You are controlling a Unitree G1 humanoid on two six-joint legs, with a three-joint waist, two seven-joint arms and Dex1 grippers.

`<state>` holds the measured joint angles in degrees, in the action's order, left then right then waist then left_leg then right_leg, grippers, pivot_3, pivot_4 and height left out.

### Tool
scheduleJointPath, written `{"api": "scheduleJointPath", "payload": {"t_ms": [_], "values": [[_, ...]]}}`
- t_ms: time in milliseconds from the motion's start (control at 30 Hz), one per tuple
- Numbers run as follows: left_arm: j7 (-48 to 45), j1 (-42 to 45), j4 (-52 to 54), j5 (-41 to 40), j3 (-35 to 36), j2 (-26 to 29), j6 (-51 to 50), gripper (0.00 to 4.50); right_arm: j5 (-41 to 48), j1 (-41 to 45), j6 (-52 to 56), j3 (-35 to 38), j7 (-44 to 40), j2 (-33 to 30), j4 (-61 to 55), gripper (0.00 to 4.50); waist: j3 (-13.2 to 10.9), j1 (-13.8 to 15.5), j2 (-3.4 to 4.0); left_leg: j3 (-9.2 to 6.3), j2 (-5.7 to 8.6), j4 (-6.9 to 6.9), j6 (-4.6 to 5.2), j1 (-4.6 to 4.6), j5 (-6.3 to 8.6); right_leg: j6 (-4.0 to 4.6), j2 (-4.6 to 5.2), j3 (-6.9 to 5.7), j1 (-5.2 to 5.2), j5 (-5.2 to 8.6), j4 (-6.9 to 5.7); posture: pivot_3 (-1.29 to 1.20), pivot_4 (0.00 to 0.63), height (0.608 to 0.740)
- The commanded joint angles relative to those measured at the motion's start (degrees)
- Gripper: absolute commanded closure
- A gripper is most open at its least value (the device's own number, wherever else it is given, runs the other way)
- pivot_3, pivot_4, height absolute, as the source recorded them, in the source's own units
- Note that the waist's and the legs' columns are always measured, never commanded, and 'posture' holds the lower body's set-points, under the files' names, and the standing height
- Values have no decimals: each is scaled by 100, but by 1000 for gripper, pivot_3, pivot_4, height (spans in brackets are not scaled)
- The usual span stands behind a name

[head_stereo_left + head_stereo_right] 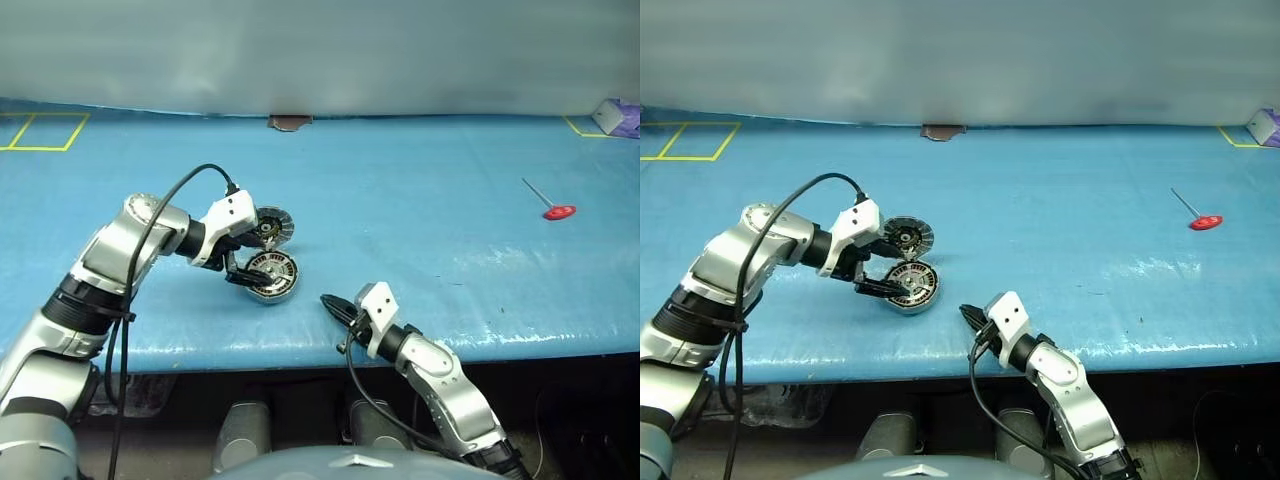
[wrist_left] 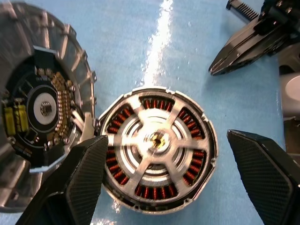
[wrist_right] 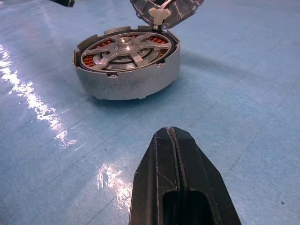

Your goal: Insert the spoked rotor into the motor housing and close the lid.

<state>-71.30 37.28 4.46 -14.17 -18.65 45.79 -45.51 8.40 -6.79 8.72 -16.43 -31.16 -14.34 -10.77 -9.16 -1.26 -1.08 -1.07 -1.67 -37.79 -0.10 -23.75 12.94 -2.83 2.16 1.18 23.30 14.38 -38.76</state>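
Note:
The motor housing [image 3: 131, 84] rests on the blue table near its front edge. The spoked rotor [image 2: 157, 140] lies flat inside it, and copper windings show between its silver spokes. Behind the housing the lid [image 1: 272, 228] stands tilted up on edge, its inner side with a circuit board facing out [image 2: 42, 108]. My left gripper [image 1: 243, 262] is open, one finger on each side of the housing and nothing held. To the right of the housing, at the table's front edge, my right gripper [image 1: 330, 302] is shut and empty, pointing toward the housing.
A red-handled tool [image 1: 558, 211] lies far to the right. Yellow tape marks [image 1: 45, 130] sit at the back left, and a small purple and white object [image 1: 620, 117] is at the back right corner. The table's front edge [image 1: 300, 350] runs just below both grippers.

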Motion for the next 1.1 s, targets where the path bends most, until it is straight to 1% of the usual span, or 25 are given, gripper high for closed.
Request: {"api": "scheduleJointPath", "payload": {"t_ms": [33, 100, 200, 233, 333, 433, 500, 533, 567, 633, 667, 767, 800, 833, 900, 967, 1100], "values": [[-60, -117, 533, -382, 498, 133, 25, 46, 80, 55, -21, 113, 4, 1, -160, 4500, 0, -12, 0, 0, 0, 0, 0, 0, 0, 0, 0, 0, 0, 0, 0, 0, 150, 740], [-10, -310, 796, -701, 845, 92, 51, 46, 75, 79, -6, 153, 19, -10, -210, 4500, -1, -16, 1, 1, -2, 2, 0, -1, 0, 0, 0, 3, 4, 0, 0, 0, 150, 740], [350, -866, 1257, -1052, 1398, -84, 133, 46, 57, 159, 77, 218, 84, -28, -330, 4500, -1, -16, 2, 1, -3, 2, 0, 0, 0, 0, 0, 6, 4, 0, -1, 0, 150, 740], [616, -1281, 1489, -1173, 1727, -307, 318, 46, 72, 245, 264, 263, 184, 2, -448, 4500, -1, -19, 4, 3, -3, 2, 0, 2, 0, 0, 0, 8, 5, 0, -1, 0, 150, 740], [1294, -2255, 1996, -1310, 2313, -838, 683, 46, 29, 486, 711, 344, 430, 37, -748, 4500, -1, -32, 4, 3, -5, 7, 0, 9, 0, -2, 3, 24, 6, -4, -3, 0, 150, 740], [1989, -3482, 2481, -1134, 2664, -1365, 1191, 643, -223, 1038, 1329, 221, 552, -68, -1069, 4500, -2, -24, 2, 5, -4, 1, -1, 7, -1, -10, 4, 28, 7, -22, -4, 0, 150, 740], [2279, -4118, 2628, -935, 2725, -1591, 1634, 1311, -251, 1408, 1718, 120, 526, -104, -1191, 4500, -1, -11, 0, 17, -6, 0, -1, 14, -1, -5, 6, 38, 8, -19, -3, 0, 150, 740], [2452, -4441, 2654, -713, 2702, -1703, 1981, 1584, -233, 1622, 1914, 70, 500, -81, -1212, 4500, 1, -4, -4, 18, -5, 0, -1, 15, -1, -4, 6, 39, 7, -19, -3, 0, 150, 740], [2645, -4713, 2650, -502, 2682, -1828, 2333, 1970, -208, 1828, 2099, 29, 484, -44, -1204, 4500, 0, 6, -2, 15, -6, -4, -2, 16, -1, -3, 5, 36, 4, -19, -2, 0, 150, 740], [2840, -5184, 2582, -384, 2646, -2117, 2864, 2606, -169, 2233, 2425, -30, 507, 105, -1041, 4500, 1, 31, -3, 19, -6, -4, -2, 18, -2, 0, 7, 38, 4, -21, -2, 0, 150, 740], [2904, -5353, 2526, -217, 2574, -2166, 3159, 2958, -133, 2380, 2555, -56, 494, 177, -947, 4500, 2, 46, -5, 18, -5, -5, -3, 17, -3, 1, 9, 35, 4, -21, -2, 0, 150, 740], [2988, -5744, 2445, -66, 2419, -2210, 3425, 3950, -96, 2747, 2897, -244, 415, 393, -624, 4500, 2, 65, -5, 20, -5, -6, -3, 17, -3, 4, 13, 33, 9, -22, -1, 0, 150, 740], [3005, -5813, 2430, -114, 2403, -2219, 3419, 4377, -58, 2825, 2993, -291, 371, 447, -550, 4500, 2, 66, -5, 22, -6, -5, -3, 17, -3, 5, 15, 31, 15, -22, 1, 0, 150, 740], [3002, -5873, 2416, -157, 2395, -2205, 3425, 4484, -52, 2893, 3070, -346, 360, 506, -447, 4500, 2, 61, -5, 22, -7, -4, -3, 16, -3, 5, 18, 31, 14, -22, 3, 0, 150, 740], [2970, -5966, 2400, -253, 2404, -2145, 3382, 4484, -141, 3017, 3102, -535, 316, 554, -180, 4500, 2, 45, -4, 30, -5, -2, -2, 12, -2, 7, 24, 31, 14, -24, 3, 0, 150, 740], [2957, -6005, 2408, -319, 2403, -2104, 3331, 4484, -166, 3074, 3082, -628, 300, 624, 40, 4500, 2, 22, -4, 39, -1, -1, -2, 10, -2, 26, 25, 31, 17, -37, 3, 0, 150, 740], [2930, -6025, 2394, -431, 2439, -1999, 3292, 4484, -199, 3095, 2942, -800, 238, 707, 373, 4500, 1, -15, -3, 57, -3, 3, -2, 10, -2, 26, 21, 28, 20, -36, 4, 0, 150, 740]]}}
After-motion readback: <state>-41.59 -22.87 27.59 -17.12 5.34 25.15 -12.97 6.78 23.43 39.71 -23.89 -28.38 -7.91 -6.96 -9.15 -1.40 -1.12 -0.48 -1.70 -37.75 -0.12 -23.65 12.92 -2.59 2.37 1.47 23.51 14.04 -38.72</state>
